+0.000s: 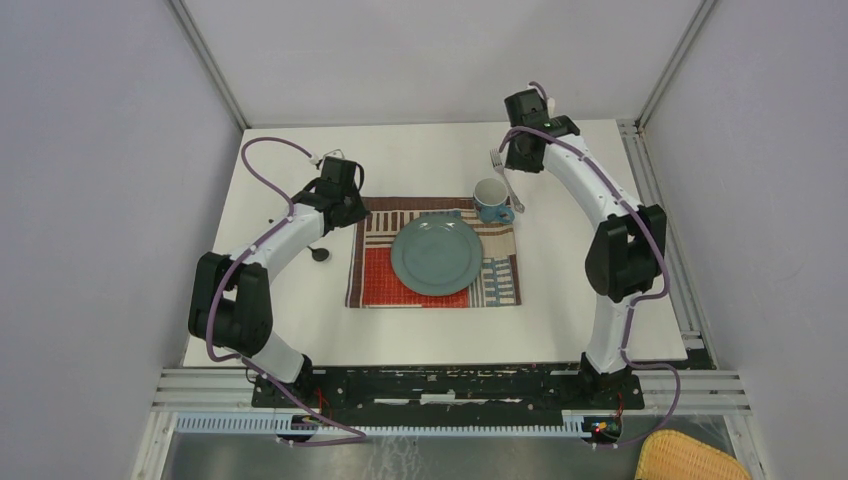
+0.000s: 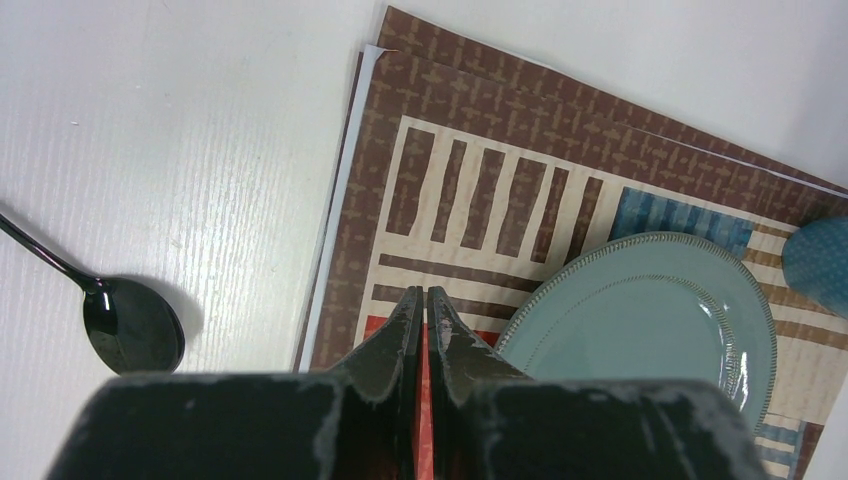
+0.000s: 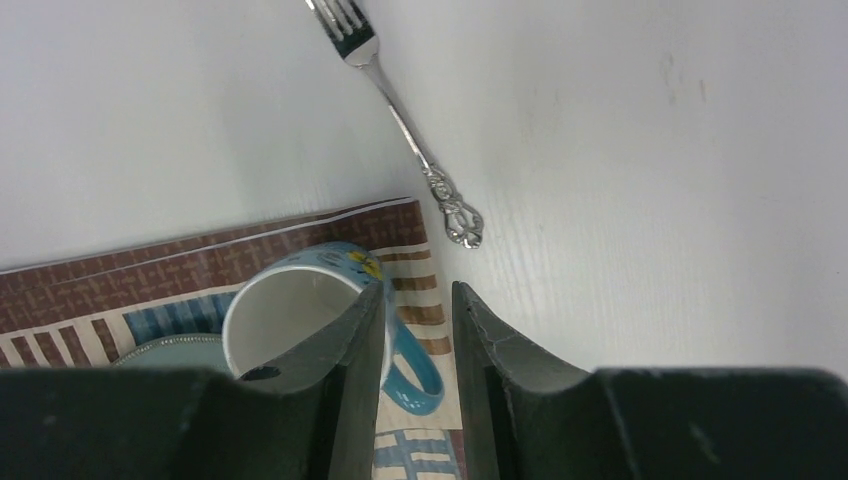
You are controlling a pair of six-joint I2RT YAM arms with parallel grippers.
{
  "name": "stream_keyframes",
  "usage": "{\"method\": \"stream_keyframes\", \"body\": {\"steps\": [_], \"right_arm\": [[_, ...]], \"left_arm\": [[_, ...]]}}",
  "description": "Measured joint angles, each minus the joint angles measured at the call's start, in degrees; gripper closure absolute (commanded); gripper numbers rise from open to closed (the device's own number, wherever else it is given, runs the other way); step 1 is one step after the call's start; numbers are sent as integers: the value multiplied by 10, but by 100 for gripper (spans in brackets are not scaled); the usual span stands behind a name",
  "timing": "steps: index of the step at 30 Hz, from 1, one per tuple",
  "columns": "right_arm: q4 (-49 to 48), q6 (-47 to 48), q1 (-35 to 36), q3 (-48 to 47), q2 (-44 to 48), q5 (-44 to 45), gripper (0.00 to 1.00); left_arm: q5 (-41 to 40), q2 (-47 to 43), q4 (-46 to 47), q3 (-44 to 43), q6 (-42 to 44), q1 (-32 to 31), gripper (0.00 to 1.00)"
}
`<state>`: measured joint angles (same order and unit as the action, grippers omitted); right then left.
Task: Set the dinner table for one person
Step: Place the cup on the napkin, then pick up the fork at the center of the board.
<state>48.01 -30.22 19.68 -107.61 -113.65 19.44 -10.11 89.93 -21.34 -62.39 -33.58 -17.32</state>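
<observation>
The white dinner table (image 1: 440, 160) carries a striped patchwork placemat (image 1: 380, 285) with a grey-blue plate (image 1: 436, 256) on it. A blue mug (image 1: 492, 200) stands upright on the mat's far right corner. A silver fork (image 1: 507, 177) lies on the table just right of the mug. A black spoon (image 1: 320, 253) lies left of the mat. My left gripper (image 1: 350, 210) is shut and empty over the mat's far left corner (image 2: 400, 120), with the spoon (image 2: 130, 325) to its left. My right gripper (image 1: 522, 158) is open and empty above the mug (image 3: 290, 320) and the fork (image 3: 400, 110).
Metal rails (image 1: 690, 300) edge the table on the right and along the front. A yellow woven basket (image 1: 690, 458) sits below the front edge at the right. Grey walls close in the left, right and back.
</observation>
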Motion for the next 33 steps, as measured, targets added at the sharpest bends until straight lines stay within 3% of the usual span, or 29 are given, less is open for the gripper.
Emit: {"method": "stream_keyframes", "body": {"steps": [12, 33], "right_arm": [[-56, -13, -125, 111, 38, -58, 64], [-160, -16, -129, 119, -64, -159, 63]], "left_arm": [[-2, -3, -19, -13, 1, 3, 89], [-3, -3, -47, -42, 1, 3, 89]]}}
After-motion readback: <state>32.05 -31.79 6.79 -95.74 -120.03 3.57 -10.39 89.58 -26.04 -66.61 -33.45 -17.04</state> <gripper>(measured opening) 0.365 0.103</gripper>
